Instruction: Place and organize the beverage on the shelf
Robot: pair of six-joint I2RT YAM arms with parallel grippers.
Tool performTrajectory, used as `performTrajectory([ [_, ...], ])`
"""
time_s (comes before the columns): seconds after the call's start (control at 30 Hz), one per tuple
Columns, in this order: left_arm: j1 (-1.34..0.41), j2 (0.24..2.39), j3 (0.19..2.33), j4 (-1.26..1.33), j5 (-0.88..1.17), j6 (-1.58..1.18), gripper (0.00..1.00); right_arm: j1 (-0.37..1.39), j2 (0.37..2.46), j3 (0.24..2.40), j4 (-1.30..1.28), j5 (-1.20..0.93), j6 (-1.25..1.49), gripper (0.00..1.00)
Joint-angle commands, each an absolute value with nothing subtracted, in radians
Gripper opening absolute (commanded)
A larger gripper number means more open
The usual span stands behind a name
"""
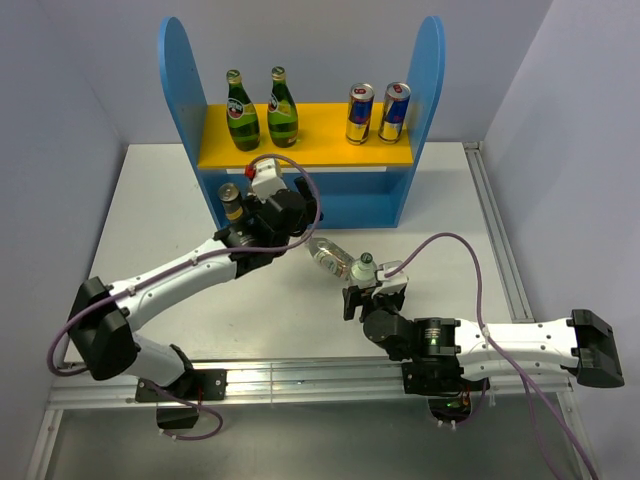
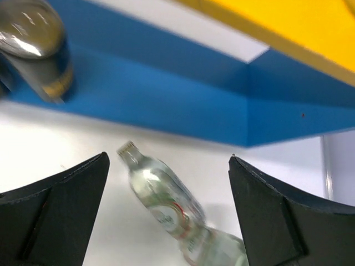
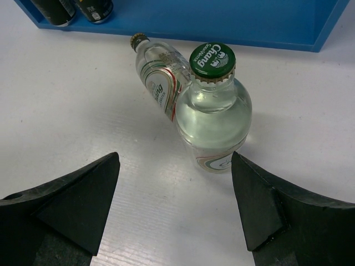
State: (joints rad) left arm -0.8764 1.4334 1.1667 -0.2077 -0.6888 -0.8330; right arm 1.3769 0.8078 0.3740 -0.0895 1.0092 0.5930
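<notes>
The shelf (image 1: 180, 90) holds two green glass bottles (image 1: 241, 112) (image 1: 282, 108) on its yellow board. Two dark cans (image 3: 55, 8) (image 3: 94, 8) stand on its blue base; the top view shows only one can (image 1: 231, 200), with the left arm covering the other. A clear bottle (image 1: 328, 258) (image 2: 161, 194) (image 3: 158, 77) lies on the table, neck toward the shelf. It touches an upright clear bottle with a green cap (image 1: 364, 268) (image 3: 213, 119). My left gripper (image 1: 300, 222) (image 2: 168, 160) hovers open over the lying bottle. My right gripper (image 1: 375, 292) (image 3: 175, 158) is open just short of the upright bottle.
Two blue-and-silver cans (image 1: 360, 113) (image 1: 394, 112) stand on the right half of the yellow board. A metal rail (image 1: 500, 240) runs along the table's right edge. Grey walls close in on both sides.
</notes>
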Motion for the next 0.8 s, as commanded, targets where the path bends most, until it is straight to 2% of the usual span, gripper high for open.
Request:
performTrajectory([
  [0.0,-0.884,1.518,1.267,-0.403,-0.555,-1.11,0.96,1.384,0.782,0.402,-0.071,1.035,0.595,0.88],
  [0.13,-0.888,1.623,1.367,-0.518,-0.525,-1.247,0.97,1.385,0.749,0.39,-0.067,1.031,0.597,0.88],
  [0.3,-0.896,1.658,1.349,-0.551,-0.493,-1.466,0.97,1.384,0.735,0.383,-0.072,1.035,0.603,0.88],
  [0.47,-0.907,1.736,1.342,-0.535,-0.434,-1.531,0.97,1.385,0.712,0.385,-0.11,1.054,0.635,0.88],
  [0.77,-0.95,1.87,1.405,-0.612,-0.454,-1.66,0.97,1.385,0.571,0.334,-0.12,1.057,0.655,0.87],
])
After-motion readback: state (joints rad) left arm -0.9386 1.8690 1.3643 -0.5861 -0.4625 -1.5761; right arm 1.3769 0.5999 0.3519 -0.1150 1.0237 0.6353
